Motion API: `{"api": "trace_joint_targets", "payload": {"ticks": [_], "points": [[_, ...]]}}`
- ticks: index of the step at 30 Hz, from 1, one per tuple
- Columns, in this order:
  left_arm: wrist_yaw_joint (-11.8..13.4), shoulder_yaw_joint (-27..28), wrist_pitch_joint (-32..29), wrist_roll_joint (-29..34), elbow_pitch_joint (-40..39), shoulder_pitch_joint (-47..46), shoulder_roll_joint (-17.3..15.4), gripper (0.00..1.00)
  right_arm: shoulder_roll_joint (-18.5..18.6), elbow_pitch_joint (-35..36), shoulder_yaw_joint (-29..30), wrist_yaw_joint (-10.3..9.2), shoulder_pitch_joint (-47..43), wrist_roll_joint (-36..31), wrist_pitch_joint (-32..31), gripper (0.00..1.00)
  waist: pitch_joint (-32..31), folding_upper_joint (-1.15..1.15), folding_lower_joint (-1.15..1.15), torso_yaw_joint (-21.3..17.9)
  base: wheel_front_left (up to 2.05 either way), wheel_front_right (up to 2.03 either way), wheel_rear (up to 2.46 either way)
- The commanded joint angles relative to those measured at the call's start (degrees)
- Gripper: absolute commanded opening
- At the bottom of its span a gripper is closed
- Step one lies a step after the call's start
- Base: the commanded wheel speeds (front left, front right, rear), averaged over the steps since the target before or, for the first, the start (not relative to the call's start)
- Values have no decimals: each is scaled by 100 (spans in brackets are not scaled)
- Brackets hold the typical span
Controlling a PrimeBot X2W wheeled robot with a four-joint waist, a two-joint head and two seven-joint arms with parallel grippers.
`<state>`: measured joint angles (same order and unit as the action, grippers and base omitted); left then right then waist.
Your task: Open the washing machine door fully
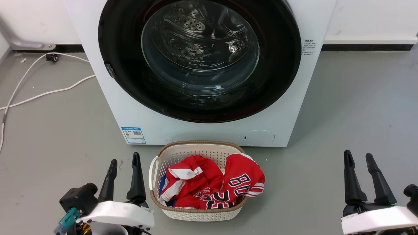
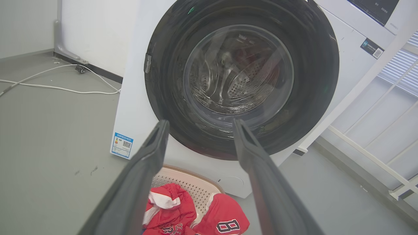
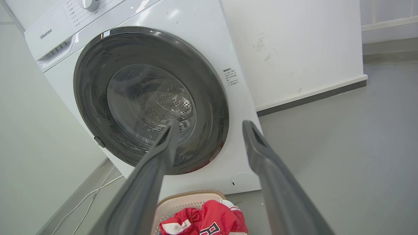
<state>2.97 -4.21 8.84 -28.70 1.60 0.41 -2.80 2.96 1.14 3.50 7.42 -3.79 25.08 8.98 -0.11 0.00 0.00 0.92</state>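
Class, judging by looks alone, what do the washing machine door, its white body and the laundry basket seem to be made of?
Washing machine door: clear glass bowl, by its reflections and the drum seen through it, in a glossy black ring, likely plastic. Washing machine body: smooth white painted metal or plastic; unclear which. Basket: matt cream plastic, moulded with small holes, brown woven-look rim.

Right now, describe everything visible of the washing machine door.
The washing machine door is a large round glossy black disc with a bulging clear glass centre, the perforated steel drum visible through it. It looks shut, flush against the white washing machine front, with a small grey tab on its left edge. Nothing touches it: the left gripper and right gripper are open, low and clear.
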Motion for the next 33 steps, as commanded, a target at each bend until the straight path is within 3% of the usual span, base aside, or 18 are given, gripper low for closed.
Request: {"api": "trace_joint_targets", "payload": {"ticks": [1, 33], "points": [[7, -23, 55, 138, -71, 2, -12, 100, 0, 93, -10, 10, -13, -146, 44, 100, -1, 0, 0, 1, 0, 0, 0], [155, -220, 457, 1570, -38, 207, -12, 100, -10, 310, 8, 11, -300, -1488, 438, 100, -24, 0, 0, -1, 0, 0, 0]]}}
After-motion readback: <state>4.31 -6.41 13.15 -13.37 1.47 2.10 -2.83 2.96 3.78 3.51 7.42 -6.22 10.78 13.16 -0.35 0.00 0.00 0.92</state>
